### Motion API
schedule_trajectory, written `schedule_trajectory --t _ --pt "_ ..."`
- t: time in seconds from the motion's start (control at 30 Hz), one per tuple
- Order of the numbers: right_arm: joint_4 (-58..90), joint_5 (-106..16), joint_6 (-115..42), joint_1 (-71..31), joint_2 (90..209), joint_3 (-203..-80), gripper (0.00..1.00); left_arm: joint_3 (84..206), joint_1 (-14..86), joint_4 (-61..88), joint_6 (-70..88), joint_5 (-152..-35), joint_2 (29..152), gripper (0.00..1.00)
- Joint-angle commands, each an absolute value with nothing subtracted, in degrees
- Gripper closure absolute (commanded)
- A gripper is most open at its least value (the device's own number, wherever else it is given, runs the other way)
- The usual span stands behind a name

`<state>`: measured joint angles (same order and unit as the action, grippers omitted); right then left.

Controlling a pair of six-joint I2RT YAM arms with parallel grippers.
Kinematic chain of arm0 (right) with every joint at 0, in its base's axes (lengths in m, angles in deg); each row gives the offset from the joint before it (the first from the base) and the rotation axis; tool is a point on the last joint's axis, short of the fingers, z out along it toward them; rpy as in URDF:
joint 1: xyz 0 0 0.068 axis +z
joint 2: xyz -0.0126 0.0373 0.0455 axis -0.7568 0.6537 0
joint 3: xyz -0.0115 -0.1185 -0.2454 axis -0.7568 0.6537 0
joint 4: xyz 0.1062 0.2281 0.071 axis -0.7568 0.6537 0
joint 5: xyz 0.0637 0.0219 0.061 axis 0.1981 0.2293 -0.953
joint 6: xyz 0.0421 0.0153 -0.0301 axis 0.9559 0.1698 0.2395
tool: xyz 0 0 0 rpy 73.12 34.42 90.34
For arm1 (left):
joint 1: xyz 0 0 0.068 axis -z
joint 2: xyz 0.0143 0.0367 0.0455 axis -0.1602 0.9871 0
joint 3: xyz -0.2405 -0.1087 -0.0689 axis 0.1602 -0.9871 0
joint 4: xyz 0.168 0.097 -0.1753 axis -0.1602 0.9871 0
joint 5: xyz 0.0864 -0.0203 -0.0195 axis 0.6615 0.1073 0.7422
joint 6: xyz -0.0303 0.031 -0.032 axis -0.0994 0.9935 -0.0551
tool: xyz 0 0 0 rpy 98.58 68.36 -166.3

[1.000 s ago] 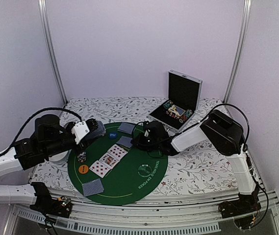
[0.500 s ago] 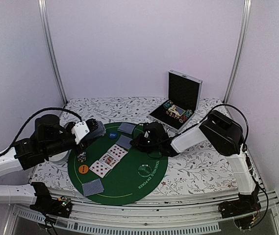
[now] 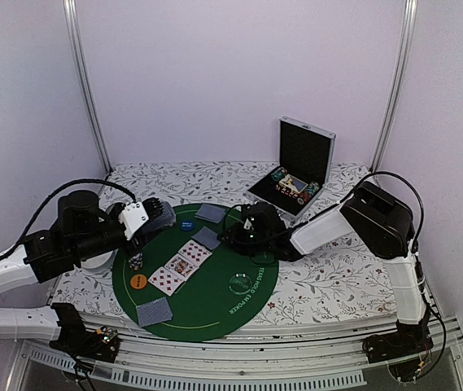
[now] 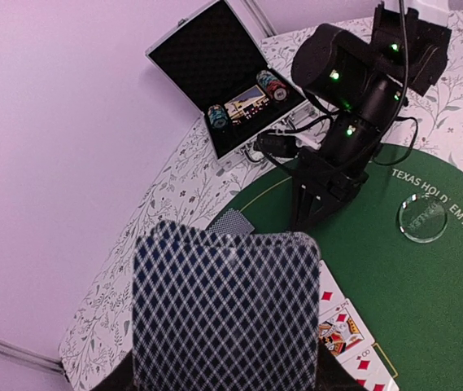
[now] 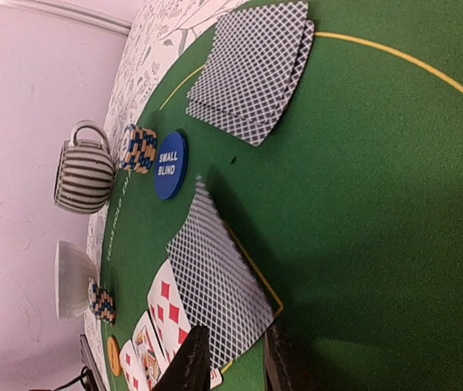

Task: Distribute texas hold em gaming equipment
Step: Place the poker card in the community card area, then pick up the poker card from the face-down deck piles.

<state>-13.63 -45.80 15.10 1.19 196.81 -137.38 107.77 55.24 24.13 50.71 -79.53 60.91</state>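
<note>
Near mat [image 3: 215, 308] edge there's a face-down pile [image 3: 154, 311], open green to its right. Left end effector [image 3: 159, 217] pinches the deck [image 4: 227, 309]. Right end effector [image 5: 233, 366], fingers slightly spread, sits over a flat card [image 5: 215, 281], long axis aimed at the blue disc [image 5: 168, 165]. Chips [image 5: 139, 148] and cup [image 5: 85, 177] beyond; case [image 3: 292, 183] farthest back.

You have a floral-clothed table [image 3: 329, 285] bearing a round green mat [image 3: 215, 301]. Beyond the mat's far right edge sits an open metal case [image 3: 296, 175]; off its left edge, a white bowl [image 5: 72, 277] and a striped cup [image 5: 85, 175].
</note>
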Motion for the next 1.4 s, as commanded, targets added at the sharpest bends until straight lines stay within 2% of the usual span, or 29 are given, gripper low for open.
schedule_trajectory --t 0.0,0.1,0.13,0.17,0.2,0.3,0.37,0.47,0.57,0.97,1.2,1.37 --pt "-11.4 -43.7 12.2 1.8 190.0 -134.8 0.65 108.4 55.5 22.8 50.4 -80.0 60.7 0.55" --pt "-7.6 -39.2 7.9 1.7 185.1 -132.9 0.42 108.4 55.5 22.9 50.4 -80.1 60.7 0.55" --pt "-7.1 -37.7 4.7 1.7 183.2 -132.5 0.28 108.4 55.5 22.9 50.5 -80.1 60.7 0.55" --pt "-6.9 -36.6 2.4 1.8 181.0 -132.1 0.07 108.4 55.5 22.9 50.5 -80.2 60.7 0.55" --pt "-7.0 -36.4 -1.3 1.8 179.3 -132.0 0.00 108.4 55.5 22.9 50.5 -80.3 60.7 0.55" --pt "-7.6 -42.3 -15.3 1.7 174.5 -134.3 0.01 108.4 55.5 22.8 50.6 -80.5 60.7 0.55" --pt "-9.3 -52.4 -23.9 1.8 172.0 -134.6 0.01 108.5 55.5 23.0 50.7 -80.6 60.7 0.55" --pt "-9.0 -70.3 -31.3 2.3 171.6 -140.1 0.01 108.5 55.5 23.0 50.8 -80.6 60.8 0.55" --pt "-6.3 -77.5 -32.2 3.4 174.5 -145.1 0.01 108.5 55.5 23.0 50.9 -80.7 60.9 0.55" --pt "3.9 -79.1 -34.3 7.4 186.4 -161.2 0.01 108.4 55.5 23.1 50.9 -81.3 60.9 0.55" --pt "10.6 -77.1 -31.1 7.7 192.6 -169.1 0.00 108.3 55.5 23.1 50.9 -81.5 60.8 0.55" --pt "17.6 -73.3 -31.3 7.4 193.9 -171.8 0.03 108.3 55.6 23.0 50.9 -81.5 60.7 0.56"
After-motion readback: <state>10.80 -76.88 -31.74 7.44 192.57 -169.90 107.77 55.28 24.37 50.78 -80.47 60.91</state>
